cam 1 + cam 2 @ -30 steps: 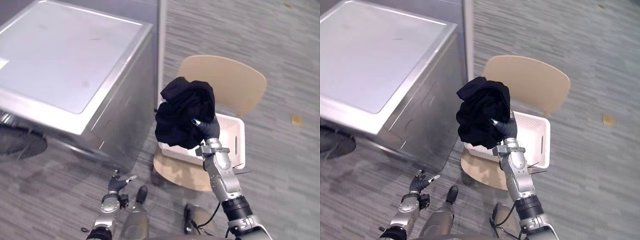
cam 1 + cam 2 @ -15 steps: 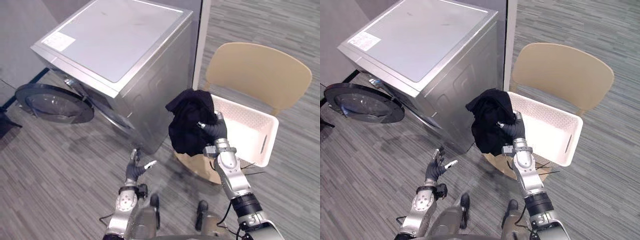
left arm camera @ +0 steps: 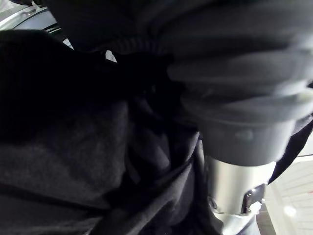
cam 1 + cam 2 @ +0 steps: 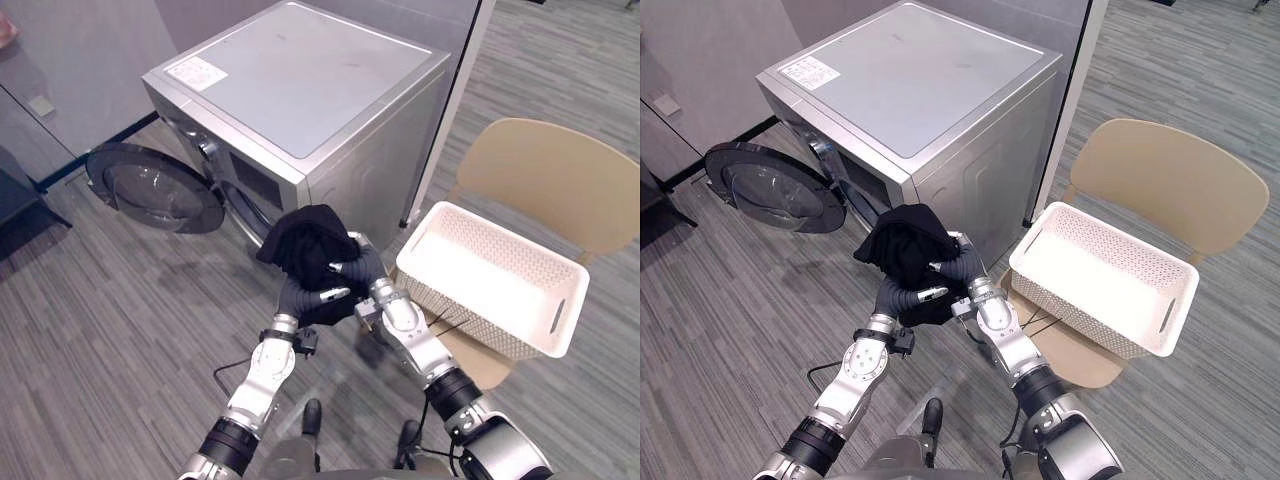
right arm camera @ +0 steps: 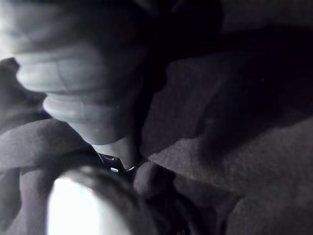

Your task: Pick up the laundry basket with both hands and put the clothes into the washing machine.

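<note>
Washer point(image 4: 300, 90) front: right hand point(image 4: 366, 270) clutches black garment point(image 4: 305, 240) (left hand point(image 4: 298, 297) touching, grip unclear).

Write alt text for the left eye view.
The right hand grips a bundled black garment, left hand against it, before a silver washing machine with its round door open. An empty white perforated basket sits on a tan chair.

- The left arm reaches up and forward, the left hand point(image 4: 297, 298) against the underside of a black garment point(image 4: 303, 236).
- The right arm bends inward, the right hand point(image 4: 366, 268) beside the left, its fingers curled into the garment.
</note>
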{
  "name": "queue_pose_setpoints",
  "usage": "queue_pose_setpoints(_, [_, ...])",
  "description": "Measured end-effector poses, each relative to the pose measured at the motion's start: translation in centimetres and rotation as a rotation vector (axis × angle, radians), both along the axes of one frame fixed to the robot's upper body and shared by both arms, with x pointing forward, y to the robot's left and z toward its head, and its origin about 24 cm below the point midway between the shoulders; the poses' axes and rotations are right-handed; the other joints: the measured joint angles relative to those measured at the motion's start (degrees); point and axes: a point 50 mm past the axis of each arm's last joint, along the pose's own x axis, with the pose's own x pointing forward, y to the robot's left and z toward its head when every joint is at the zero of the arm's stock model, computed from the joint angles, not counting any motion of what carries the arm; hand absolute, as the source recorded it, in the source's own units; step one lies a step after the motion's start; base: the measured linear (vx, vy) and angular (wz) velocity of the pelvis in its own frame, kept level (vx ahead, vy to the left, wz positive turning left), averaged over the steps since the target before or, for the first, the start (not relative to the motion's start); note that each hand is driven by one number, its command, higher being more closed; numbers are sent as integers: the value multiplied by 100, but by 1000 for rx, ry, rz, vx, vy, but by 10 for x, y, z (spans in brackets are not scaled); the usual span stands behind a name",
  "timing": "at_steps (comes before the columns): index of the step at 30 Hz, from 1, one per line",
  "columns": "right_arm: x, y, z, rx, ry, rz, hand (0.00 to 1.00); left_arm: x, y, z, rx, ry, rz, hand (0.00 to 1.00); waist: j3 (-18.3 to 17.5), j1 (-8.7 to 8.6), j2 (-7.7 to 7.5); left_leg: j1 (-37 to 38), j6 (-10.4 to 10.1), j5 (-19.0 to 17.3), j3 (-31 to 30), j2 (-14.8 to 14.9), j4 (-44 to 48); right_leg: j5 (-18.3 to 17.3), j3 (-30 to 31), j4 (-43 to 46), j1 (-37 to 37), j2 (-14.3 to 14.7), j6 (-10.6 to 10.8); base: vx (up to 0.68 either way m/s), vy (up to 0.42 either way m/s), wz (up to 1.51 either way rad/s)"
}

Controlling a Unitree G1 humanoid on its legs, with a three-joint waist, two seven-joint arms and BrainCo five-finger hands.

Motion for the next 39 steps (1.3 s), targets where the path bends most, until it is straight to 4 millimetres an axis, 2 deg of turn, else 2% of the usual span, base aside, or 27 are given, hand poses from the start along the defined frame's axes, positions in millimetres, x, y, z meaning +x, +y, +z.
queue_pose_setpoints(3, [-1, -1, -3, 73, 48, 42, 100, 2, -1, 0, 66, -18, -21, 100, -102, -1, -10, -18, -42, 28, -32, 68, -57, 62, -13, -81, -1, 89, -60, -43, -19, 1])
queue_pose_setpoints(4, [-3, 0, -4, 96, 68, 63, 0, 5, -1, 0, 80, -17, -23, 100, -174, 0, -6, -29, -77, 53, -77, 81, -102, 84, -40, -133, 5, 125, -73, -17, -26, 5])
queue_pose_setpoints(8, [-9, 7, -12, 130, 122, 134, 0, 12, 7, -2, 147, -21, -3, 100, -310, -5, 0, -14, -140, 93, -148, 168, -91, 112, -96, -238, 108, 263, -114, -8, -37, 6])
queue_pose_setpoints(16, [-10, 5, -12, 93, 111, 141, 0, 11, 5, -6, 151, -7, 1, 100, -349, 3, 33, 15, -170, 104, -138, 294, -87, 163, -70, -363, 179, 415, -187, -13, -30, -2])
queue_pose_setpoints(22, [-24, -15, 1, -105, -82, 63, 0, 10, 13, -8, 108, 3, 63, 100, -349, -8, 33, 83, -175, 96, -67, 303, -94, 164, 31, -363, 190, 420, -188, -12, 8, -8])
queue_pose_setpoints(25, [-33, -30, -5, -230, -135, -28, 0, 3, 26, -25, 92, 81, 134, 100, -349, -7, 33, 134, -188, 84, 15, 336, -104, 164, 120, -362, 191, 446, -188, -4, 5, -14])
queue_pose_setpoints(29, [-42, -61, -21, -373, -126, -176, 0, -22, 56, -59, 97, 227, 263, 100, -349, -20, 34, 230, -197, 78, 65, 368, -168, 152, 183, -363, 215, 482, -204, -4, 2, -9])
queue_pose_setpoints(31, [-49, -74, -36, -460, -91, -206, 0, -38, 71, -77, 86, 316, 336, 100, -347, -20, 37, 282, -198, 78, 52, 364, -185, 145, 163, -364, 270, 479, -209, -4, 4, 9])
queue_pose_setpoints(32, [-53, -84, -53, -534, -33, -220, 0, -52, 83, -92, 68, 397, 397, 100, -343, -15, 42, 249, -198, 78, -34, 348, -179, 106, 54, -364, 294, 469, -188, -63, -5, 44])
queue_pose_setpoints(33, [-56, -90, -65, -562, 18, -226, 0, -56, 87, -99, 59, 435, 418, 100, -337, -17, 53, 52, -200, 78, -179, 324, -98, 40, -123, -352, 284, 452, -178, -87, -7, 73])
queue_pose_setpoints(34, [-60, -95, -76, -590, 68, -229, 0, -59, 89, -104, 58, 460, 426, 100, -333, -4, 59, -152, -155, 34, -315, 295, 52, -23, -300, -289, 231, 426, -201, -109, -5, 104])
queue_pose_setpoints(35, [-64, -102, -93, -620, 151, -231, 0, -63, 92, -109, 54, 491, 446, 100, -313, 5, 69, -377, -11, -65, -286, 280, 140, -108, -641, -193, 179, 385, -178, -58, 10, 134])
queue_pose_setpoints(36, [-71, -108, -108, -642, 228, -237, 0, -68, 93, -115, 38, 530, 463, 100, -299, 0, 43, -462, 448, -249, 109, 274, 85, -180, -922, -120, 187, 256, -118, -19, 22, 129])
queue_pose_setpoints(37, [-74, -109, -114, -652, 263, -238, 0, -70, 93, -118, 27, 547, 474, 100, -289, 2, 25, -478, 695, -343, 363, 257, 50, -232, -1043, -74, 189, 150, -81, 103, 110, 153])
queue_pose_setpoints(38, [-78, -115, -124, -667, 322, -250, 0, -78, 92, -124, -5, 586, 501, 100, -258, 2, 5, -513, 925, -459, 968, 257, 75, -307, -1368, 43, 222, -75, -21, 127, 152, 141])
queue_pose_setpoints(39, [-82, -119, -130, -668, 358, -262, 0, -83, 92, -128, -12, 613, 509, 100, -235, 7, 44, -577, 967, -460, 1399, 316, 176, -382, -1621, 157, 288, -176, 30, 180, 203, 177])
